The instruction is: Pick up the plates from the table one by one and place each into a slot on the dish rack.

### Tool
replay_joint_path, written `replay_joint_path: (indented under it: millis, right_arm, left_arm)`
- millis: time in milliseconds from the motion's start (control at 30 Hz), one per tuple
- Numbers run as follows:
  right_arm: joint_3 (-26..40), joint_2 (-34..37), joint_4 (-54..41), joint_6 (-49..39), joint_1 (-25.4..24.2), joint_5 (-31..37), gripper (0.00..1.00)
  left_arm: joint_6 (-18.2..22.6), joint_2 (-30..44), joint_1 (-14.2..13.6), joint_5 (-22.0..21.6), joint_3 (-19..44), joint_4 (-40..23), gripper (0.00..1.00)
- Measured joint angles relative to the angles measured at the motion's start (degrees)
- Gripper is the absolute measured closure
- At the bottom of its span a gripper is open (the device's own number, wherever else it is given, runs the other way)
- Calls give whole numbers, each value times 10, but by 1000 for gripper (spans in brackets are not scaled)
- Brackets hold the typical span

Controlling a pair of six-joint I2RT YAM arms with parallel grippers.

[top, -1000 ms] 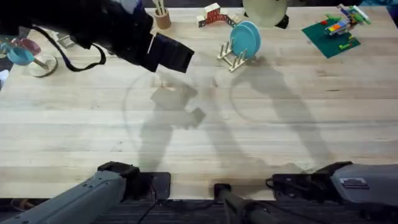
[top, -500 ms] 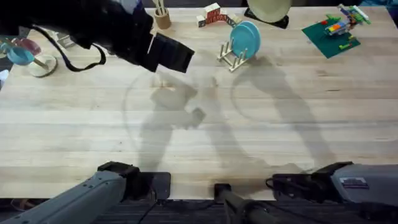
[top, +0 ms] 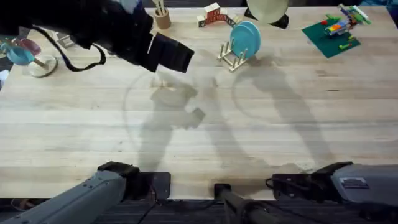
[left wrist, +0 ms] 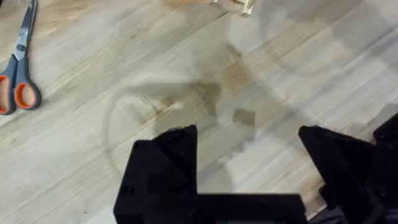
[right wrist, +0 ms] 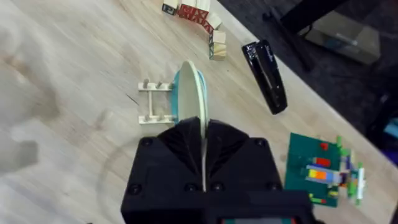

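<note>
Cream plate held near the rack, one slot already filled

Closest to you, the left gripper (left wrist: 249, 162) hangs wide open and empty over the bare table (top: 249, 149), scissors (left wrist: 17, 74) off to the side. Farther out, your right gripper (right wrist: 202, 162) is clamped on the cream plate (top: 267, 9), which has drifted slightly farther back over the last second. The turquoise plate (top: 247, 38) stays upright in the dish rack (top: 228, 57), so I'd say you're halfway. Toy bricks (top: 334, 31) sit at the far edge.

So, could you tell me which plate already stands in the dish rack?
The turquoise plate, upright in the dish rack; the cream plate is gripped edge-on by the right gripper.
</note>
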Motion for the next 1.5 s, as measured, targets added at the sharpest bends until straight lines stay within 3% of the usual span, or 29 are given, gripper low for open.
replay_joint_path:
  millis: [633, 1100, 1500]
  right_arm:
    - [2, 33, 24, 111, 0, 7, 972]
    - [4, 67, 13, -18, 0, -50, 972]
    - [4, 91, 4, -69, 0, -64, 973]
  left_arm:
    - [0, 0, 0, 0, 0, 0, 6]
    - [0, 0, 0, -1, 0, 0, 7]
    - [0, 0, 0, -1, 0, 0, 7]
